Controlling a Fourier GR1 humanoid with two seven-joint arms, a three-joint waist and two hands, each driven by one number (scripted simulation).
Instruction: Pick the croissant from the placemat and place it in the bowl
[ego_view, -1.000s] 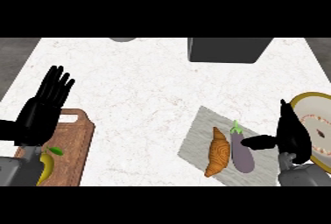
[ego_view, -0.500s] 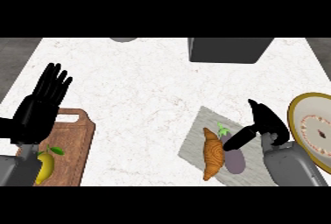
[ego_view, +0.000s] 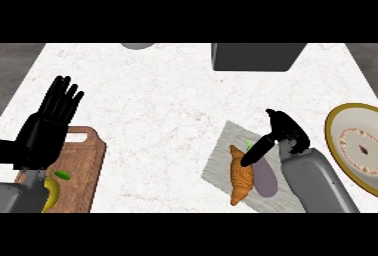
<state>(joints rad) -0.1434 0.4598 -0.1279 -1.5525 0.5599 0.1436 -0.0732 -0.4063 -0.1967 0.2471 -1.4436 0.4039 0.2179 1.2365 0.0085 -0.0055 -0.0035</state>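
Marble counter bears grey placemat and wooden board.

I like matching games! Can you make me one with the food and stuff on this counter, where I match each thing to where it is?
Things:
1. croissant
2. bowl
3. lemon
4. left hand

Places:
A. on the wooden cutting board
B. at the counter's right edge
C. open, fingers up, at the left
D. on the grey placemat, beside the eggplant

Pairs: 1-D, 2-B, 3-A, 4-C
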